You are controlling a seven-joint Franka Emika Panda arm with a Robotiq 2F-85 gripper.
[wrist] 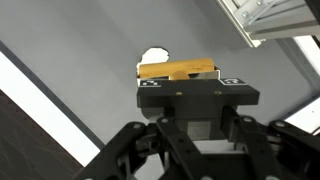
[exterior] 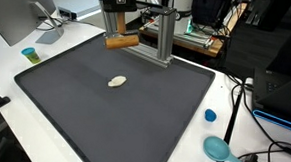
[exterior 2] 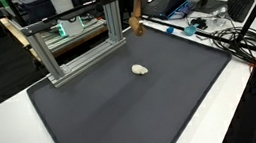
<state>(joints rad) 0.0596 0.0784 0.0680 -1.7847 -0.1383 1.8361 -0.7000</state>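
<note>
My gripper [exterior: 119, 35] hangs above the far edge of the dark grey mat [exterior: 83, 118] and is shut on a brown wooden tool with a handle, which it holds in the air. In an exterior view the gripper [exterior 2: 136, 20] is next to the aluminium frame. In the wrist view the tool [wrist: 178, 70] shows just past the gripper body [wrist: 197, 100], and the fingertips are hidden. A small white lump [exterior: 117, 82] lies on the mat below and in front of the gripper. It also shows in an exterior view [exterior 2: 141, 70] and in the wrist view [wrist: 153, 58].
An aluminium frame [exterior: 153, 41] [exterior 2: 74, 49] stands at the back of the mat. A small blue cup [exterior: 29, 54], a blue cap [exterior: 210, 115] and a teal scoop [exterior: 218, 148] lie on the white table. A monitor [exterior: 14, 14] and cables [exterior 2: 229, 37] are at the sides.
</note>
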